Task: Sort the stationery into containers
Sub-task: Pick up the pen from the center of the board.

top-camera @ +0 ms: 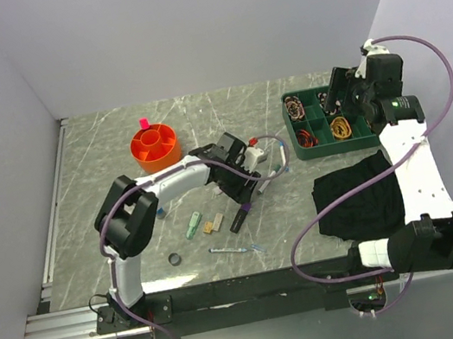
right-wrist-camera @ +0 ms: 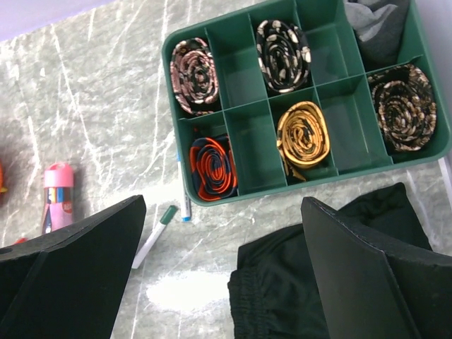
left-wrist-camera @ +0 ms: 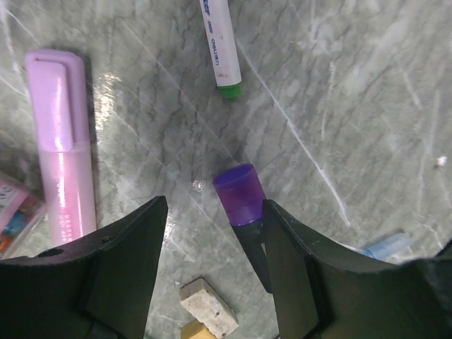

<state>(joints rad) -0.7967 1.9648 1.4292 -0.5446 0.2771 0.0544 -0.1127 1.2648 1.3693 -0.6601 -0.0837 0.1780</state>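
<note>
My left gripper (top-camera: 242,184) is open and low over the table. In the left wrist view (left-wrist-camera: 215,212) a black marker with a purple cap (left-wrist-camera: 240,196) lies between the jaws, right against the right finger; it also shows in the top view (top-camera: 242,217). A pink tube (left-wrist-camera: 62,148), a white pen with a green tip (left-wrist-camera: 220,46) and a yellow eraser (left-wrist-camera: 208,309) lie nearby. The orange pot (top-camera: 155,145) stands to the far left with a pink-capped item in it. My right gripper (top-camera: 339,101) is open and empty above the green tray (right-wrist-camera: 254,152).
The green tray (top-camera: 327,145) holds coiled bands. A black cloth (top-camera: 357,190) lies in front of it. A green clip (top-camera: 193,224), a thin pen (top-camera: 234,250) and a small dark ring (top-camera: 175,258) lie near the front. Two white pens (right-wrist-camera: 157,235) lie left of the tray.
</note>
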